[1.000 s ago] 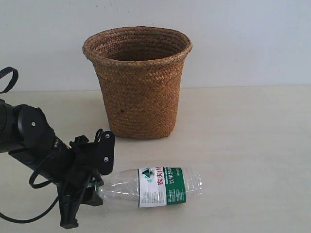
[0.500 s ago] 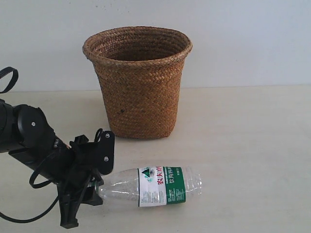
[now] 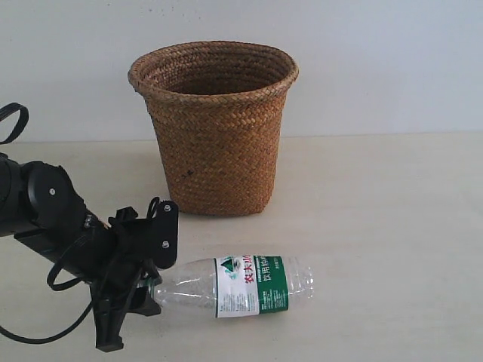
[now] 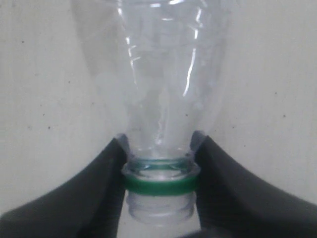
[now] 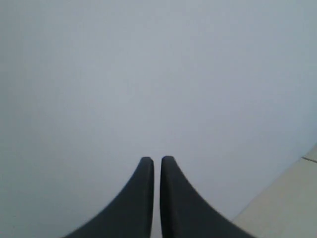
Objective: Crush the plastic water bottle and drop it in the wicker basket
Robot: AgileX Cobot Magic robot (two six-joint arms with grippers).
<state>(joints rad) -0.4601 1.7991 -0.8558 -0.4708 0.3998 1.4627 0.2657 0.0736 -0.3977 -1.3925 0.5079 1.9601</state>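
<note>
The clear plastic water bottle (image 3: 241,285) lies on its side on the table in front of the wicker basket (image 3: 215,128), its white-and-green label facing the exterior camera. My left gripper (image 3: 153,285) holds its neck end. In the left wrist view the two black fingers (image 4: 106,173) press on either side of the bottle (image 4: 158,74) at its green neck ring (image 4: 159,184). The bottle body looks uncrushed. My right gripper (image 5: 157,161) faces a blank wall, its fingers nearly together with nothing between them; it does not show in the exterior view.
The tan table (image 3: 377,226) stretches to the right of the bottle and basket. A pale wall (image 3: 377,68) stands behind the basket. Black cables (image 3: 53,279) loop around the left arm near the table's front left.
The bottle's neck end and the left gripper have risen slightly, and the bottle has shifted a little. The basket has not moved.
</note>
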